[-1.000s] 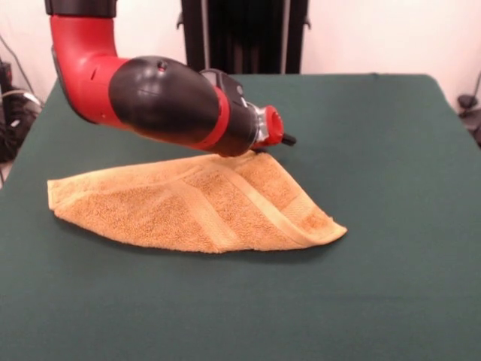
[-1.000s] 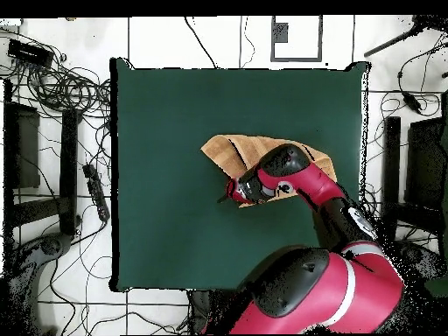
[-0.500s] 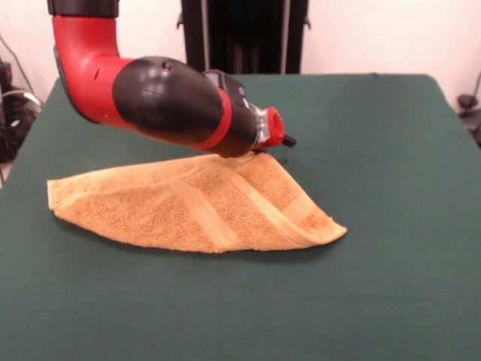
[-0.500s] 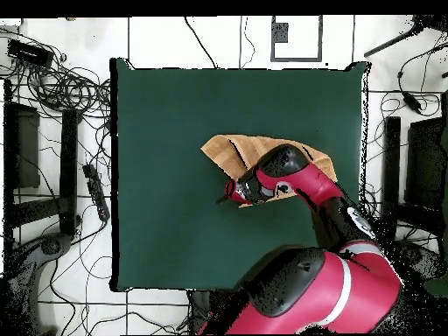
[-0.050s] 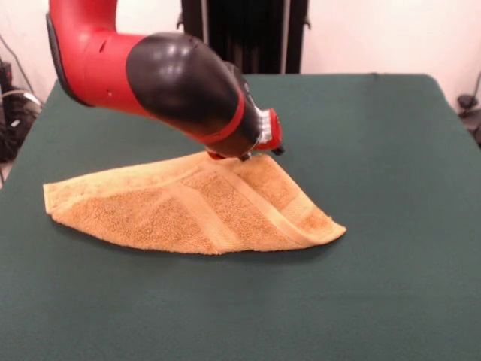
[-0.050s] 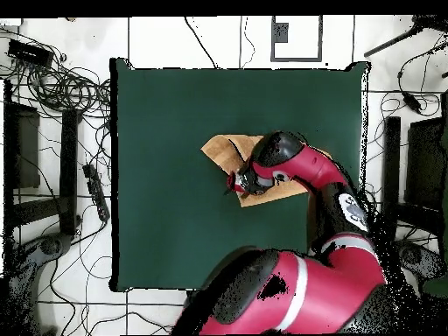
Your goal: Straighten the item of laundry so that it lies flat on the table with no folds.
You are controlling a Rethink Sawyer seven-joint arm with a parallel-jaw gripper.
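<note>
While my gripper [image 5: 275, 148] sits at the far edge of the towel [image 5: 195, 207], folded mid-table [image 5: 391, 150], I cannot tell whether it has closed on cloth. If it catches both layers, lifting could drag the fold along rather than open it.

The claw [image 5: 275, 149] sits at the folded towel's [image 5: 188, 207] far corner on the table [image 5: 391, 150].
</note>
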